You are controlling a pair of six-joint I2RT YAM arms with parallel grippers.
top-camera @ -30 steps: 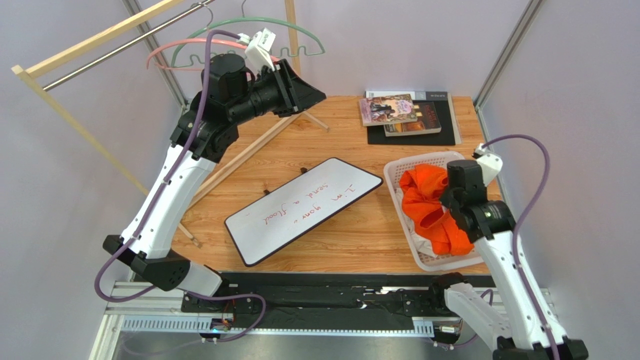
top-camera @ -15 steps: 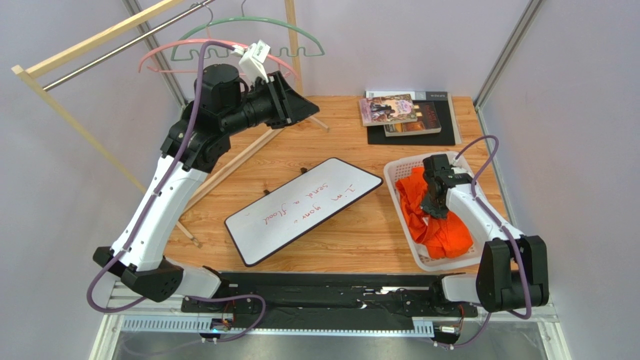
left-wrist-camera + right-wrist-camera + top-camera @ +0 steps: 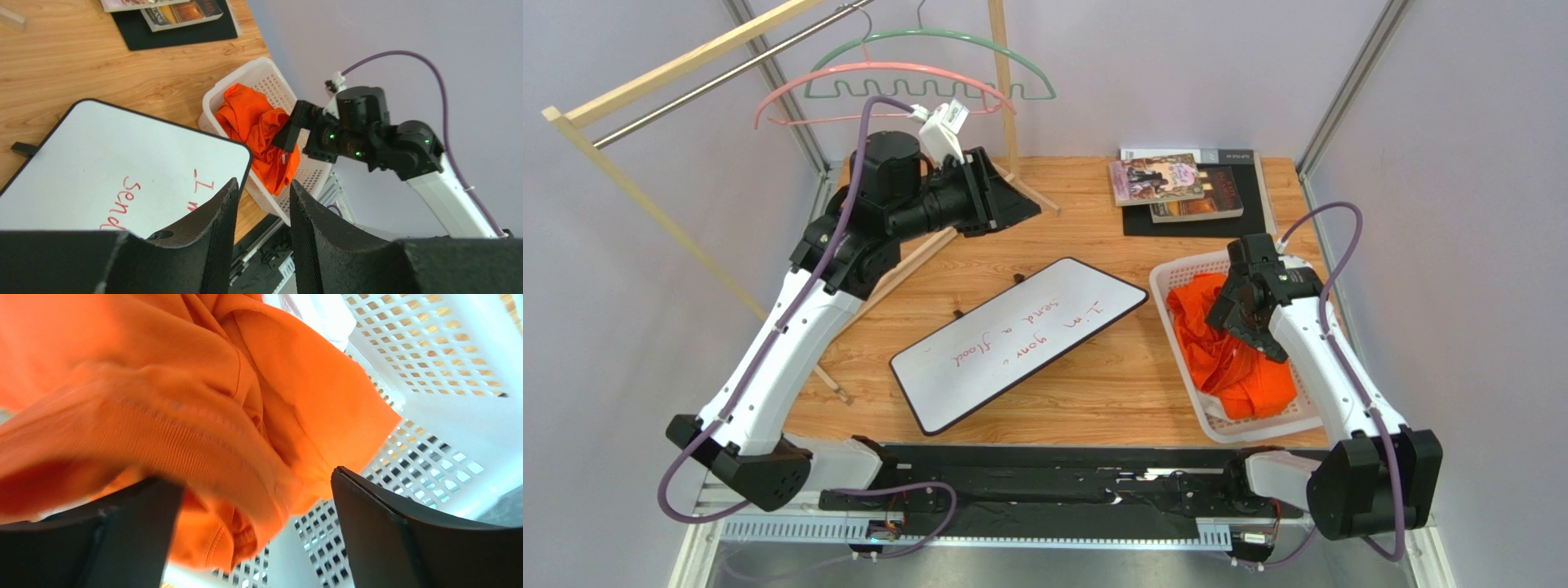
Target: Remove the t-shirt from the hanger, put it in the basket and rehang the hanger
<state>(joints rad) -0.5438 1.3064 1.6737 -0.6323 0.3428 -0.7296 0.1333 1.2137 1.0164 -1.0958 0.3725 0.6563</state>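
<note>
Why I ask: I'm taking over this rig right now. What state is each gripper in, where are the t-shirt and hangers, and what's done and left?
Left gripper: raised by the hangers, jaws slightly apart, holding nothing.
Right gripper: jaws wide open, low in the white basket, over the fabric.
T-shirt: orange, crumpled in the basket.
Pink hanger and green hanger: both bare on the rail.
Done: the shirt is off the hanger.
Left: probably just lifting the right arm clear.
</note>
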